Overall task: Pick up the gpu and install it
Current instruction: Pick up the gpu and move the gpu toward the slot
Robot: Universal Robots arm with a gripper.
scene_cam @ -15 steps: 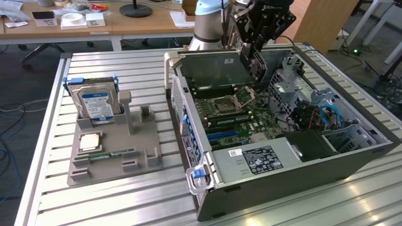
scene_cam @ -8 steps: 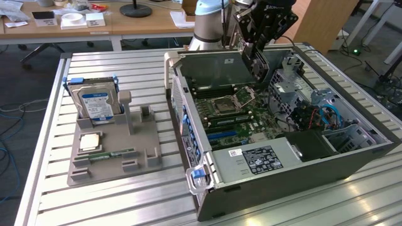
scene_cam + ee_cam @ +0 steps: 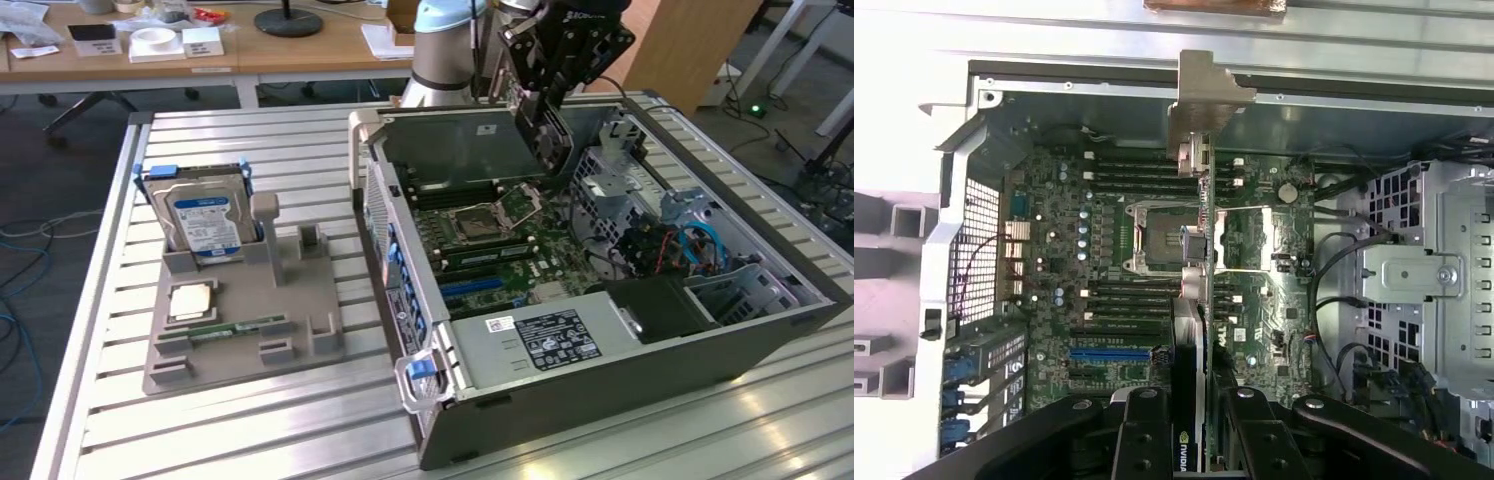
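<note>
This is a robotics lab in an office-like room. A ribbed aluminium worktop (image 3: pixel 267 420) carries an open grey computer tower case (image 3: pixel 641 380) laid on its side and a grey moulded fixture tray (image 3: pixel 314 300) holding spare parts, among them 1 boxy hard drive with a blue-white label (image 3: pixel 203 222). A pale blue and silver robot arm (image 3: pixel 447 45) rises behind the case, its black end effector (image 3: pixel 1199 420) clamped on a thin green-and-black gpu (image 3: pixel 1194 340). Cluttered wooden desks (image 3: pixel 240 55) stand behind, and loose cables (image 3: pixel 20 290) trail across the floor.
</note>
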